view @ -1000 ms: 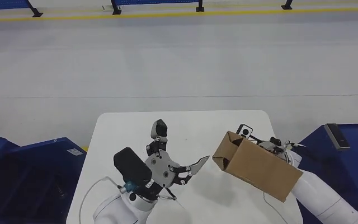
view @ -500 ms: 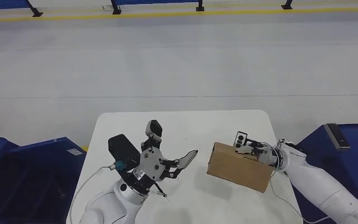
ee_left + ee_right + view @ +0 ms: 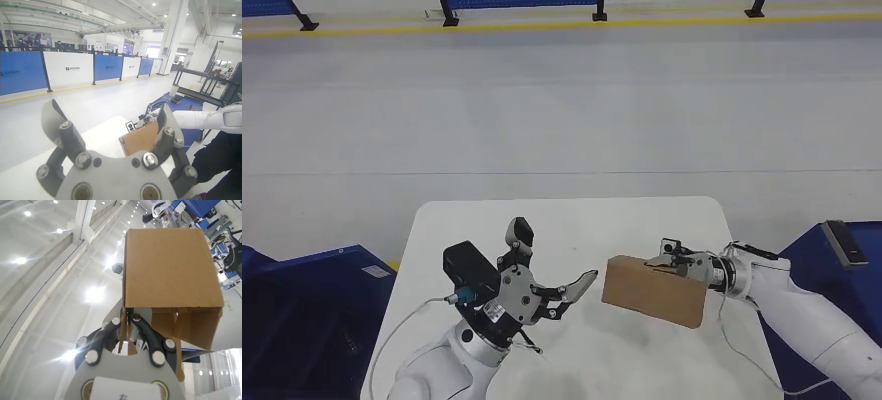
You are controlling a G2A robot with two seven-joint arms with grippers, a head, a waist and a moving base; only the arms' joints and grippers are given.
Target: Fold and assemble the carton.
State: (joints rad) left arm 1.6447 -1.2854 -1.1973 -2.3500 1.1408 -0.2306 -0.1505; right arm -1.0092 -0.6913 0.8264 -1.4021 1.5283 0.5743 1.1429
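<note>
A brown carton [image 3: 652, 290] lies on its side low over the right half of the white table [image 3: 572, 225]; I cannot tell if it touches. My right gripper [image 3: 678, 264] is shut on a flap at the carton's right end. In the right wrist view the right gripper [image 3: 126, 319] pinches that thin flap, and the carton [image 3: 170, 266] shows an open end with loose flaps. My left gripper [image 3: 554, 256] stands open left of the carton, a small gap away, holding nothing. In the left wrist view, the carton [image 3: 140, 136] sits beyond the left gripper [image 3: 109, 117].
Blue carts flank the table, one to the left [image 3: 302, 300] and one to the right [image 3: 832, 270] with a dark flat device [image 3: 844, 242] on it. The table's far edge is bare. Grey floor lies beyond, with fence posts far off.
The right arm has lowered the carton from a raised, tilted pose and carried it left toward the left gripper. The left gripper has shifted slightly and stays open.
</note>
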